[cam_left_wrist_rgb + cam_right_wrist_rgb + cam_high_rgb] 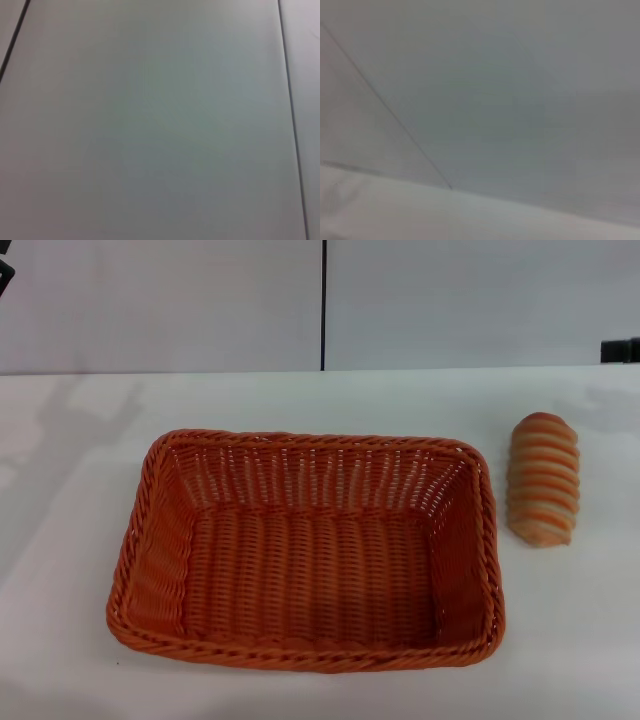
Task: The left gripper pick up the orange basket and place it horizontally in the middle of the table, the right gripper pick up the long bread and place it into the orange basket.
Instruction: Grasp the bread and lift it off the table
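Note:
The orange basket (310, 550) lies flat on the white table (80, 440), its long side running left to right, near the middle, and nothing is inside it. The long bread (543, 478), striped tan and orange-brown, lies on the table just right of the basket, apart from its rim. Only a dark sliver of the left gripper (4, 275) shows at the upper left edge of the head view, far from the basket. A dark piece of the right gripper (621, 350) shows at the right edge, behind the bread. Both wrist views show blank grey wall panels, the right one also a strip of the white table.
A grey panelled wall with a dark vertical seam (323, 305) rises behind the table's far edge. Bare tabletop lies to the left of the basket and in front of the bread.

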Controlling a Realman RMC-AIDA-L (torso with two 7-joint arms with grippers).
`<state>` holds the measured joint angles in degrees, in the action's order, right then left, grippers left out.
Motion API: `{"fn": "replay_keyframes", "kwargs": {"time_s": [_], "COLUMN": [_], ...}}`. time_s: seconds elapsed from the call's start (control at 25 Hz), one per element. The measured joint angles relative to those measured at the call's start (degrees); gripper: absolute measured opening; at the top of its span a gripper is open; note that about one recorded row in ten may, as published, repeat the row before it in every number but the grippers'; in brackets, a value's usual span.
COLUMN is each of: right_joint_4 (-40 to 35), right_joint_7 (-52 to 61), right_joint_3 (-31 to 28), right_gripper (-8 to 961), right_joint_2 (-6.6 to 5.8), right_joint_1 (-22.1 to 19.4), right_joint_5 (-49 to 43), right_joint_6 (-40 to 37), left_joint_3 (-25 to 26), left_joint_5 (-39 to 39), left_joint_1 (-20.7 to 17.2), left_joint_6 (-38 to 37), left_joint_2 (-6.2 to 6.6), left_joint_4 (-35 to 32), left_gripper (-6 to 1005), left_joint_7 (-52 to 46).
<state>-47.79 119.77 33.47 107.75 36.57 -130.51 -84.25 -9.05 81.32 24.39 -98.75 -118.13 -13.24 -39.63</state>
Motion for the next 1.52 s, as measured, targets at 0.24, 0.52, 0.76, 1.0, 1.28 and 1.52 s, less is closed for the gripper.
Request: {"fn": "replay_keyframes", "kwargs": {"time_s": [0.24, 0.52, 0.76, 1.0, 1.28, 1.52], "right_joint_4": [-0.14, 1.94, 5.2, 8.55, 11.75, 13.15], "right_joint_7": [5.96, 7.09, 7.12, 7.47, 7.73, 7.9], "right_joint_3": [2.35, 4.33, 6.72, 9.5, 12.07, 13.61], "right_gripper": [687, 686, 685, 681, 669, 658], "right_joint_2": [-0.55, 0.14, 0.23, 0.71, 1.04, 1.97], "right_joint_1": [5.07, 7.68, 8.57, 9.45, 11.07, 12.32], "right_joint_5": [-12.67, -18.76, -19.08, -19.12, -19.17, -19.99], "right_joint_6": [-2.15, -0.61, 1.86, 5.37, 7.77, 8.88], "left_joint_3": [-0.03, -0.09, -0.09, -0.09, -0.09, -0.09], "left_joint_5": [0.21, 0.27, 0.27, 0.3, 0.18, 0.0], "left_joint_1": [0.65, 0.75, 0.75, 1.11, 1.26, 0.99], "left_joint_6": [-0.38, -1.24, -1.68, -1.78, -1.92, -2.06], "left_joint_2": [-0.02, -0.04, -0.03, -0.05, -0.08, -0.16], "left_joint_4": [0.53, 1.26, 1.46, 1.47, 1.46, 1.75], "left_gripper": [813, 813, 813, 813, 813, 813], "left_joint_7": [-1.52, -1.75, -1.82, -2.19, -2.59, -2.59]}}
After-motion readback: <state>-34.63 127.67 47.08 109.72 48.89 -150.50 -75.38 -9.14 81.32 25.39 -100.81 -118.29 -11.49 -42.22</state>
